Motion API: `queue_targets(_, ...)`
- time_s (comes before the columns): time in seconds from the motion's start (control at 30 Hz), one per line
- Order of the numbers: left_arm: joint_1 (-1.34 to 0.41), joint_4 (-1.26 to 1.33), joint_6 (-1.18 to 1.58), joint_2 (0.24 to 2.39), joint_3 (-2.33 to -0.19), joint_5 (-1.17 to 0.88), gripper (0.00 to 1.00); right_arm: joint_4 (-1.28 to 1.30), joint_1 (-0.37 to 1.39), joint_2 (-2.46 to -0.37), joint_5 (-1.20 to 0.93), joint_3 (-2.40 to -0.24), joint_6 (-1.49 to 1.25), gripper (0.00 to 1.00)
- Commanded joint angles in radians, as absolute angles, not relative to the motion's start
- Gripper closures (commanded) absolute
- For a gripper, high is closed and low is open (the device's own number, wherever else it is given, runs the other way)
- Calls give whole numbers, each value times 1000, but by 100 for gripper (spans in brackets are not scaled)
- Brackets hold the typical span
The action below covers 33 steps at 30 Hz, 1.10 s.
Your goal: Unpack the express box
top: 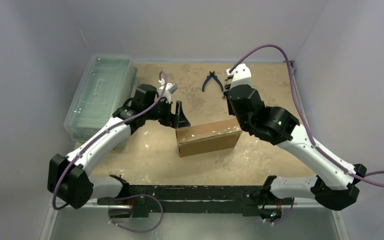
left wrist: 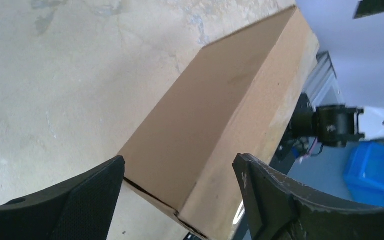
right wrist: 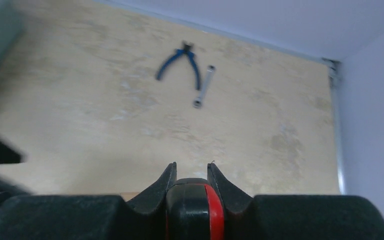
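express box (top: 209, 137) sits mid table (top: 150, 155), left gripper (left wrist: 180, 200) spread at its left end, right gripper (right wrist: 191, 172) clamped on a black-and-red tool (right wrist: 195, 207); an off-centre squeeze could skid or twist the box.

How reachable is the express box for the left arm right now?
Likely yes. The left hand is open right at the express box, one corner showing between its fingers, with nothing else in the gap.

On the table (top: 150, 155) the express box (top: 209, 137) lay centrally, the plastic bin (top: 99, 92) to its left, pliers (top: 211, 81) and a wrench (right wrist: 203, 86) behind it, a tool (right wrist: 195, 205) in the right gripper (right wrist: 192, 170).
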<state>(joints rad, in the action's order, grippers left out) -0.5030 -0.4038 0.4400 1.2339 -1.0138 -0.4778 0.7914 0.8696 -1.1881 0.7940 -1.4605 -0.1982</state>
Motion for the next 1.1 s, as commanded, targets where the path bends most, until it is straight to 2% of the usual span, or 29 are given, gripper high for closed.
queue_targets(0.0, -491, -350, 250, 1340, -1054, -727, 22, 795, 1009, -1173, 657, -1569, -257, 100)
queue_targets(0.1, -491, -315, 203, 1389, -1041, -854, 28, 701, 1039, -1145, 428, -1542, -281, 100)
queue_targets(0.3, -491, -272, 192, 1405, -1017, -842, 28, 525, 1103, -1122, 150, -1449, -291, 100)
queue_targets(0.53, -473, -224, 222, 1456, -1020, -924, 30, 380, 1211, -1143, 165, -1392, -342, 100)
queue_targets(0.73, -453, -149, 315, 1518, -1013, -993, 46, 363, 1216, -1174, 218, -1380, -388, 100)
queue_targets(0.83, -451, -77, 386, 1528, -1004, -1035, 50, 358, 1218, -1188, 221, -1376, -395, 100)
queue_targets(0.87, -451, -59, 404, 1528, -1007, -1045, 50, 356, 1218, -1190, 223, -1375, -396, 100)
queue_targets(1.0, -451, -27, 442, 1512, -1030, -1066, 34, 357, 1220, -1186, 231, -1371, -396, 100)
queue_targets(1.07, -451, -48, 424, 1504, -1041, -1043, 29, 359, 1220, -1182, 238, -1370, -396, 100)
